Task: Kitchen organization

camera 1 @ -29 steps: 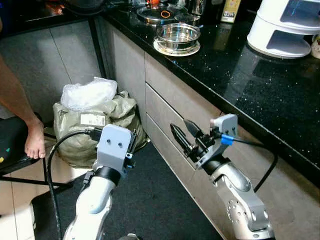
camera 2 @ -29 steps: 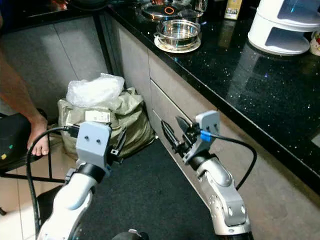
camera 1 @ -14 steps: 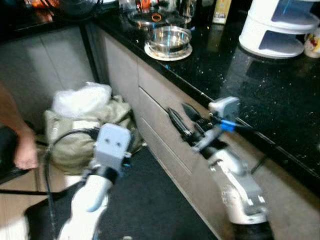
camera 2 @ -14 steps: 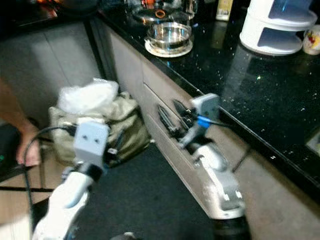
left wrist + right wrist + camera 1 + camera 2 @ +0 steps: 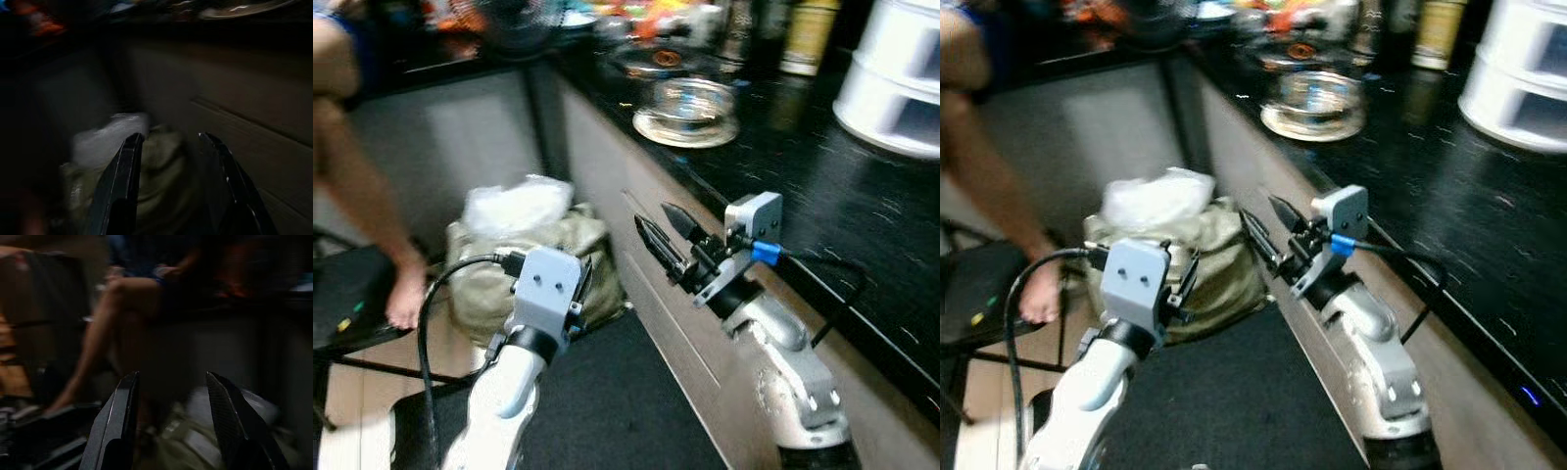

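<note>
Your view is swinging left along the counter (image 5: 862, 196); both the right gripper (image 5: 668, 235) and left gripper (image 5: 171, 186) are hanging wide apart (nothing grasped), so organizing isn't starting yet.

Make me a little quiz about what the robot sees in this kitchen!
1. True or false: the right gripper is holding a spoon.
2. What lies on top of the green sack on the floor? A) a white plastic bag B) a red ball C) a shoe
3. Fill in: the steel bowl stands on the black ____.

Key:
1. False, its fingers are open and hold nothing.
2. A, the white plastic bag.
3. Countertop.
</note>
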Available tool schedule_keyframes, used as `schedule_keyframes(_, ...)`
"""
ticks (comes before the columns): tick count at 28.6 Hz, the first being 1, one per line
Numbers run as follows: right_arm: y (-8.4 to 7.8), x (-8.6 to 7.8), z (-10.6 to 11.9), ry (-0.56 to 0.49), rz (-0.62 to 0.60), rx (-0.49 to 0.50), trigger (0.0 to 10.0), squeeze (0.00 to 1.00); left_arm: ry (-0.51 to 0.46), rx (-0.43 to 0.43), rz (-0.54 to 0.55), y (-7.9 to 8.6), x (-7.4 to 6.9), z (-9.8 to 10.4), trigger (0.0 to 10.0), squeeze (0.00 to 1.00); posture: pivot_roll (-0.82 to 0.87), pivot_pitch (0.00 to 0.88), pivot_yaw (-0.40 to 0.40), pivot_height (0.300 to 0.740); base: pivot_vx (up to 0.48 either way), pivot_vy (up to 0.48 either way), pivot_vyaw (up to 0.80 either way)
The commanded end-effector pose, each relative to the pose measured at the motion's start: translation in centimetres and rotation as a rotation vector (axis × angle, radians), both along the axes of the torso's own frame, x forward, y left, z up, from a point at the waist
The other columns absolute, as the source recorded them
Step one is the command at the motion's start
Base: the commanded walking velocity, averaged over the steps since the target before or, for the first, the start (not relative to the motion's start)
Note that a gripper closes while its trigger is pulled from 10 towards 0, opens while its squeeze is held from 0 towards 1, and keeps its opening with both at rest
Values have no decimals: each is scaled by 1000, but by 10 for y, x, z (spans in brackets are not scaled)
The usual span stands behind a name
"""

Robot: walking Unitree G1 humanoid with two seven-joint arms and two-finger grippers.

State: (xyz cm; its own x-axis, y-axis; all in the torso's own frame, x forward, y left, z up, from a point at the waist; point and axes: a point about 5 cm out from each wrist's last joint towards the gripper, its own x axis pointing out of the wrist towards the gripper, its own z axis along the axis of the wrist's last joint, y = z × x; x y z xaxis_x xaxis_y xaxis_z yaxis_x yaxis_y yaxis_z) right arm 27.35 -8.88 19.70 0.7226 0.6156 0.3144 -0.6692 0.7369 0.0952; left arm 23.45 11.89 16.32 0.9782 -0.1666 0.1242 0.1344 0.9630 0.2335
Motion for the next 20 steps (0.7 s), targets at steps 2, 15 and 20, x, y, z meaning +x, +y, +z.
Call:
schedule_keyframes(2,-3,0,2,-1,-13,3,10000,0,11,1,-15,-2,-1,-2,10000,0,105,45,-7,740,302,0,0)
schedule_keyframes(15,1,2,7,-13,-8,6,10000,0,9,3,-19,-2,-1,-2,10000,0,104,41,-7,740,299,0,0)
schedule_keyframes(20,2,4,8,-7,-17,6,10000,0,9,5,-20,-2,-1,-3,10000,0,108,40,-6,740,299,0,0)
